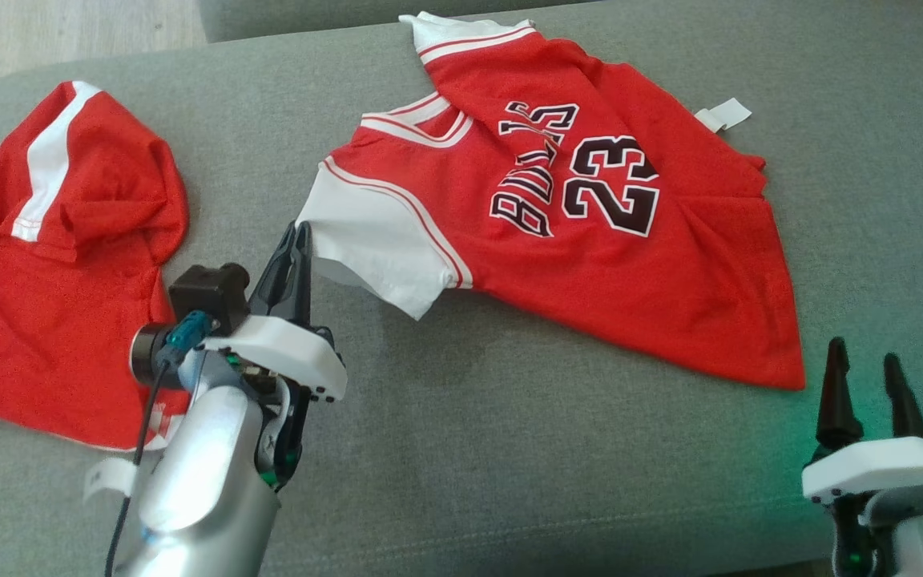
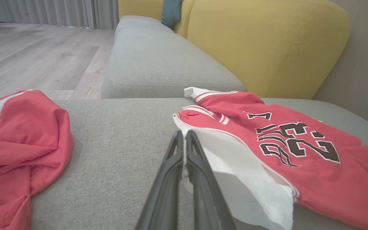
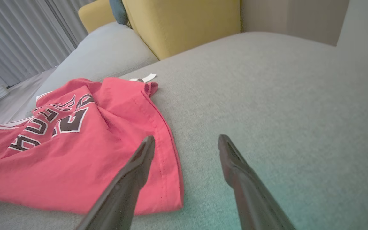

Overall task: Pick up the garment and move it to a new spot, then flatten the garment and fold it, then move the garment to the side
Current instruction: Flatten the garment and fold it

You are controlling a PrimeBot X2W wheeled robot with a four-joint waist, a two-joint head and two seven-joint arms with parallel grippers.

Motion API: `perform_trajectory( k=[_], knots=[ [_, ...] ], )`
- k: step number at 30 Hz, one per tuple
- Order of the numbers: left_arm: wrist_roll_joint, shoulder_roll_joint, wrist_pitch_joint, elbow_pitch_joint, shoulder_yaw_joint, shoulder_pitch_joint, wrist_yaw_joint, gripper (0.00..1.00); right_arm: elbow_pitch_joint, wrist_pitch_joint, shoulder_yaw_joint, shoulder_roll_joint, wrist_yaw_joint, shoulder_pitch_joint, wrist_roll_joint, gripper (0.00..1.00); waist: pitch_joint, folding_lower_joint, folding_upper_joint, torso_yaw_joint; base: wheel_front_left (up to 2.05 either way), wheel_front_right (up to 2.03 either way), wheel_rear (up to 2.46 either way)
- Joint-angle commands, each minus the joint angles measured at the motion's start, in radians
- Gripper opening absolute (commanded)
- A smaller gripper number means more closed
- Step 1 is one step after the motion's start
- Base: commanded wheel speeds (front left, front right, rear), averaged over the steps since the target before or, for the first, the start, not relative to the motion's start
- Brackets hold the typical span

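The garment, a red jersey [image 1: 630,264] with a black "23" and white sleeves, lies rumpled on the grey sofa seat [image 1: 509,449], its top sleeve folded over. My left gripper [image 1: 297,232] is shut on the edge of the near white sleeve [image 1: 365,232]. The left wrist view has the white sleeve [image 2: 244,169] pinched between the closed fingers of that gripper [image 2: 184,132], lifted a little off the seat. My right gripper [image 1: 864,357] stands open just past the jersey's hem corner. In the right wrist view the gripper [image 3: 186,140] hovers over the hem of the jersey [image 3: 75,153], holding nothing.
A second red garment [image 1: 53,264] with a white stripe lies bunched at the seat's left end. A white label [image 1: 724,114] sticks out beyond the jersey. Yellow cushions [image 2: 267,41] rise behind the seat, and wood floor [image 2: 27,57] lies to the left.
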Motion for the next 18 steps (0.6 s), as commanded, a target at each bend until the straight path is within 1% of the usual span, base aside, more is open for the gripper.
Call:
perform_trajectory(
  k=[1, 9, 18],
  knots=[
    [0.010, 0.023, -0.012, -0.039, 0.036, -0.022, 0.005, 0.00, -0.019, 0.002, 0.022, -0.006, 0.008, -0.036, 0.009, 1.00, 0.000, 0.0000, 0.0000, 0.001, 0.00, 0.00, 0.00],
    [0.023, 0.020, -0.012, -0.068, 0.040, 0.000, -0.002, 0.00, 0.149, -0.003, 0.074, -0.006, 0.008, -0.083, 0.070, 1.00, 0.003, 0.0000, 0.0000, 0.005, 0.00, 0.00, 0.00],
    [0.031, 0.016, -0.012, -0.086, 0.046, -0.001, -0.007, 0.00, 0.329, -0.034, 0.109, -0.006, 0.008, -0.172, 0.102, 1.00, 0.013, 0.0000, 0.0000, 0.017, 0.00, 0.00, 0.00]
  ],
)
